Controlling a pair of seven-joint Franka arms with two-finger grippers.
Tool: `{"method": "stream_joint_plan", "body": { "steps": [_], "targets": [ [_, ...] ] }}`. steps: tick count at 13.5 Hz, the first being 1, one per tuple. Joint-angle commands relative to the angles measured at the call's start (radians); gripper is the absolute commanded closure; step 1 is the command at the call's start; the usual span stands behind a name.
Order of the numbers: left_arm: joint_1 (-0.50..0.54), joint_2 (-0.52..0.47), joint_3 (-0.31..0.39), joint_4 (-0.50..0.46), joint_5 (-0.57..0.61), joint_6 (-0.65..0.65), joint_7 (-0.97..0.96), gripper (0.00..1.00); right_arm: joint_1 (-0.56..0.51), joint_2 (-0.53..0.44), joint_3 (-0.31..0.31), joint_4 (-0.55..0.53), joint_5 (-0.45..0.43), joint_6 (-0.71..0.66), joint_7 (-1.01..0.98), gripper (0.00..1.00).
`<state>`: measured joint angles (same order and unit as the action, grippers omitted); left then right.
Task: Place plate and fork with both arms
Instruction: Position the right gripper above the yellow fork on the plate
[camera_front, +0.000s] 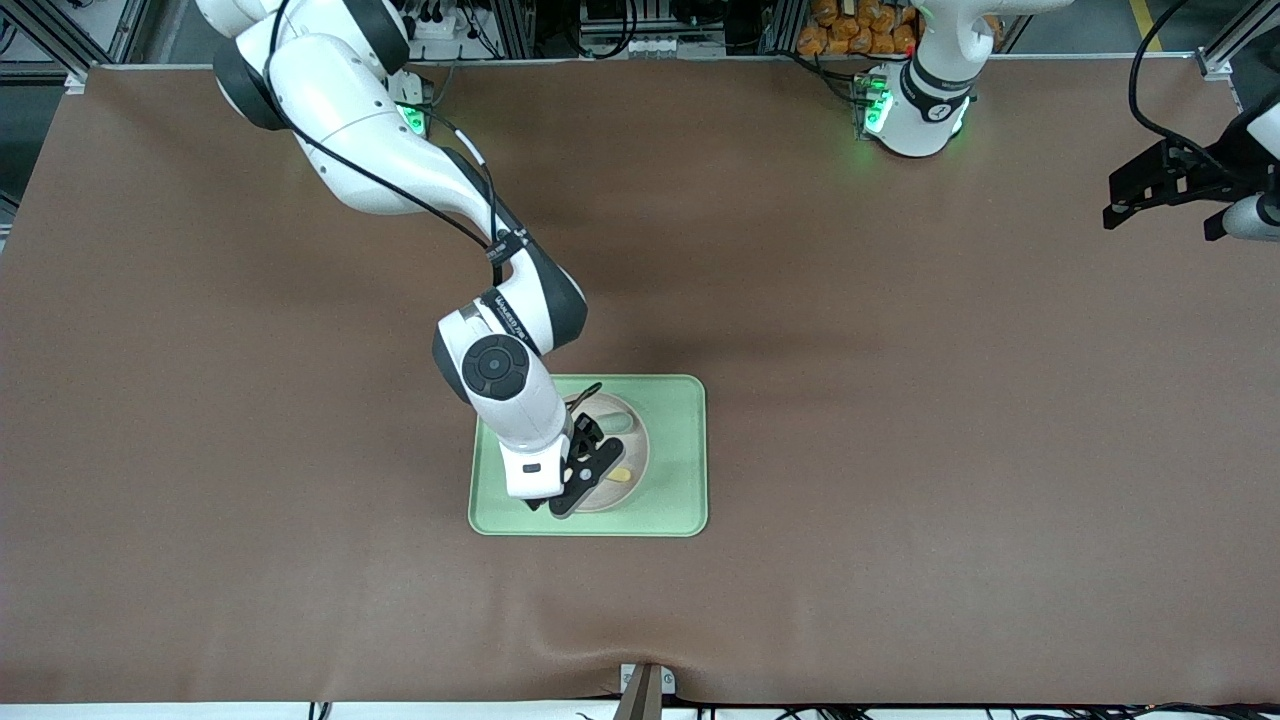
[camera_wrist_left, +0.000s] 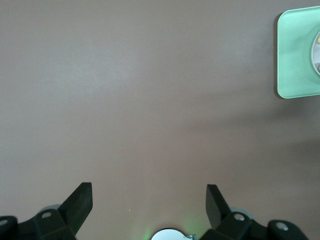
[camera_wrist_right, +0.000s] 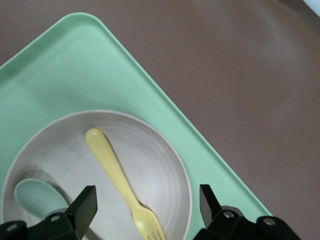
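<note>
One brown table (camera_front: 900, 450) carries a light-green tray (camera_front: 680, 480). On the tray sits the plate (camera_wrist_right: 150, 165), and in the plate lie the fork (camera_wrist_right: 117, 177) and a grey-green spoon (camera_wrist_right: 35, 197). The right gripper (camera_wrist_right: 147, 210) hangs over the plate, fingers spread wide with nothing between them. The left gripper (camera_wrist_left: 149, 205) waits over bare table at the left arm's end, fingers wide apart.
</note>
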<state>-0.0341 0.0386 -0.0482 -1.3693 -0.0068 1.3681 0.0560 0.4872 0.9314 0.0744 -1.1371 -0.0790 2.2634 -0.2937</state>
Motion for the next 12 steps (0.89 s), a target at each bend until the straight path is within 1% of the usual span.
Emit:
{"method": "stream_joint_plan", "body": {
  "steps": [1, 3, 6, 10, 12],
  "targets": [
    [-0.007, -0.028, 0.011, -0.022, 0.005, -0.006, 0.015, 0.0, 0.019, 0.035, -0.004, 0.043, -0.022, -0.007, -0.042, 0.14],
    [-0.009, -0.023, 0.011, -0.022, 0.004, -0.004, -0.001, 0.0, 0.022, 0.043, -0.004, 0.042, -0.022, -0.007, -0.062, 0.16],
    [-0.006, -0.014, 0.013, -0.022, -0.015, -0.006, 0.002, 0.0, 0.033, 0.052, -0.004, 0.036, -0.021, -0.013, -0.071, 0.22],
    [-0.02, -0.008, 0.004, -0.022, -0.024, -0.006, 0.002, 0.0, 0.034, 0.063, -0.002, 0.036, -0.021, -0.019, -0.101, 0.24],
    [-0.015, -0.006, 0.004, -0.022, -0.025, -0.006, 0.002, 0.0, 0.034, 0.075, -0.002, 0.036, -0.022, -0.015, -0.107, 0.26]
  ]
}}
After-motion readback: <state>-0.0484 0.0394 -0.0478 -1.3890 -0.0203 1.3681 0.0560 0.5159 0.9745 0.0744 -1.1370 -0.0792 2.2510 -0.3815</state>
